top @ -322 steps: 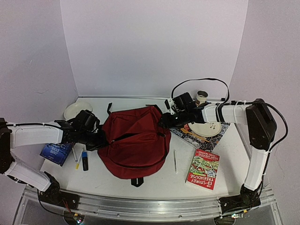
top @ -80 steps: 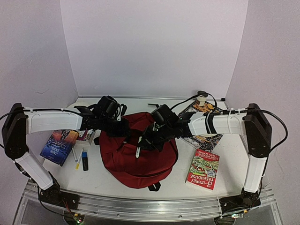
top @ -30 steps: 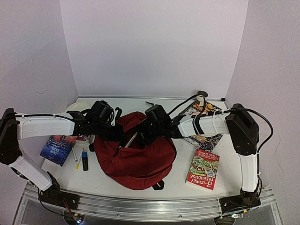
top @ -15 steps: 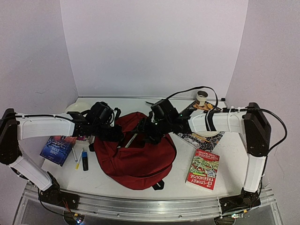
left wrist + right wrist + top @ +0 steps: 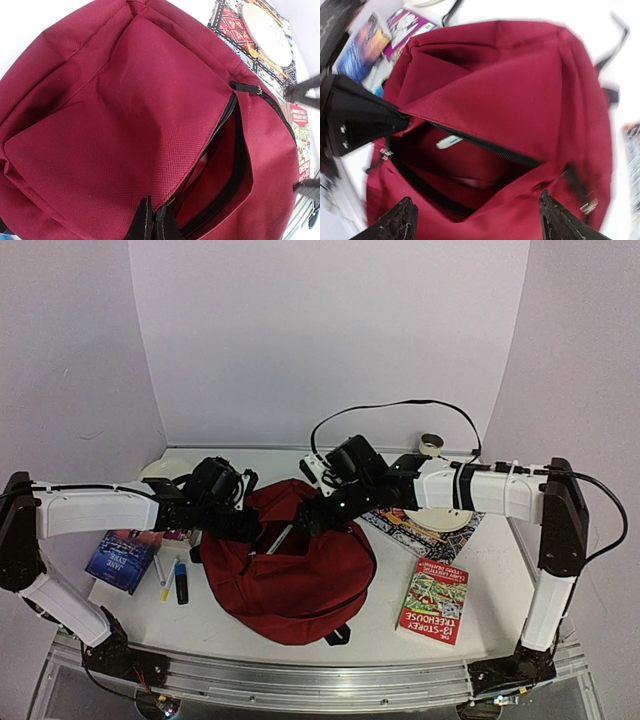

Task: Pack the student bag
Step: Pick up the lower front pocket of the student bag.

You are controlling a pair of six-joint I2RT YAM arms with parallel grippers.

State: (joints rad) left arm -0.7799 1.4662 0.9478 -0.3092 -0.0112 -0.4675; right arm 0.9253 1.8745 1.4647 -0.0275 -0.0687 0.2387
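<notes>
Left gripper (image 5: pixel 154 224) clamps the student bag (image 5: pixel 125 125), right gripper (image 5: pixel 475 200) gapes; its length runs near-to-far.

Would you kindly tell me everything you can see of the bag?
The bag is dark red woven fabric with black zippers and straps, lying on the table between the arms. One zipper gapes; the left gripper is shut on the flap's edge, holding it up. A pale pen-like item lies inside. The right gripper hangs open above the opening.
</notes>
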